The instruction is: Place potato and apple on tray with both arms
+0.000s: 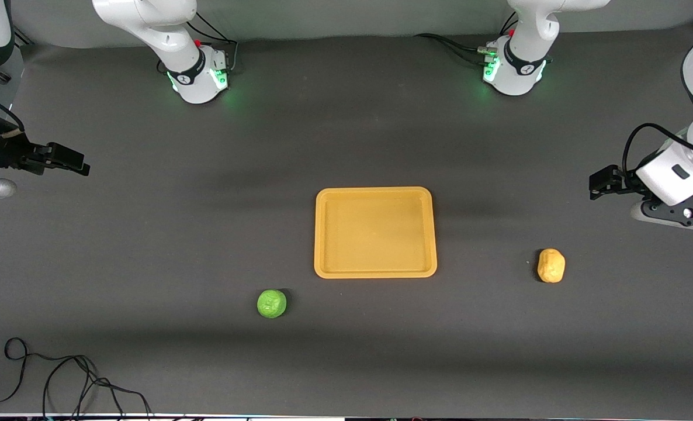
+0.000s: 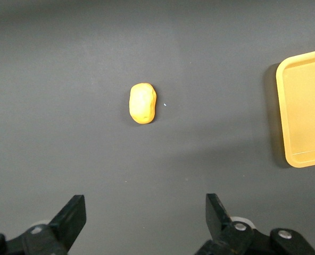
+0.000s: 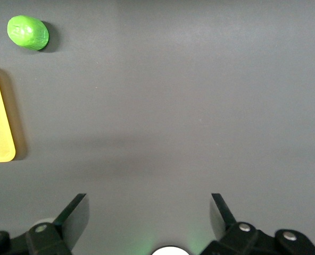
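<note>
1. Closest to the front camera, a loose black cable [image 1: 60, 380] lies curled on the dark table [image 1: 148, 263] at the right arm's end.
2. Next comes the apple [image 1: 271, 303], a bright green ball sitting on the bare table just off the tray's near corner, toward the right arm's end and not touching the tray.
3. The potato [image 1: 551, 265] lies by itself on the table toward the left arm's end, well apart from the tray and level with its near edge.
4. The tray [image 1: 375, 272] sits flat in the middle of the table with nothing on it.
5. The left gripper [image 2: 146, 212] hangs over the left arm's end of the table, fingers spread wide and holding nothing.
6. The right gripper [image 3: 149, 211] hangs over the right arm's end, its fingers likewise wide apart and holding nothing.
</note>
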Robot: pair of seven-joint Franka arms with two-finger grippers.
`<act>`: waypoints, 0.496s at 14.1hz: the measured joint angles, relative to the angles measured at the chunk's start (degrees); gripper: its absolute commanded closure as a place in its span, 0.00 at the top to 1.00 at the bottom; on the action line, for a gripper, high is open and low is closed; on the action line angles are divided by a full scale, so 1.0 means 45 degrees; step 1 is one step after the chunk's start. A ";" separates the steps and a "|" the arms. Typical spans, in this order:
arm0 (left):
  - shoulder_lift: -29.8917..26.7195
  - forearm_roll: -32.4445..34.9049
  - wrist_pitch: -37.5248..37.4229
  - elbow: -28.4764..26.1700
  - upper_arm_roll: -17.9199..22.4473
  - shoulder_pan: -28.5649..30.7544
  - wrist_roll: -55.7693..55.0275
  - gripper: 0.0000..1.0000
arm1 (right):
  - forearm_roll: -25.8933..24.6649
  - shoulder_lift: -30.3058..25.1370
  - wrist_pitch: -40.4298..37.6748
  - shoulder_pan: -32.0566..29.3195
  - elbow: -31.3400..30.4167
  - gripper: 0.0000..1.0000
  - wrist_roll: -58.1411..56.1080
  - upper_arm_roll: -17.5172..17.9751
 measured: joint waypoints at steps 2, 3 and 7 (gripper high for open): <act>0.0000 0.0000 0.0000 0.0000 0.0000 0.0000 0.0000 1.00 | 0.0000 0.0001 0.0004 0.0001 0.0029 1.00 0.0000 0.0000; 0.0000 0.0000 0.0000 0.0000 0.0000 0.0000 0.0000 1.00 | 0.0000 0.0003 0.0005 0.0001 0.0033 1.00 -0.0007 0.0000; 0.0044 -0.0120 0.0020 -0.0066 0.0000 0.0000 0.0000 0.99 | 0.0000 0.0050 0.0136 0.0030 0.0032 1.00 -0.0126 0.0004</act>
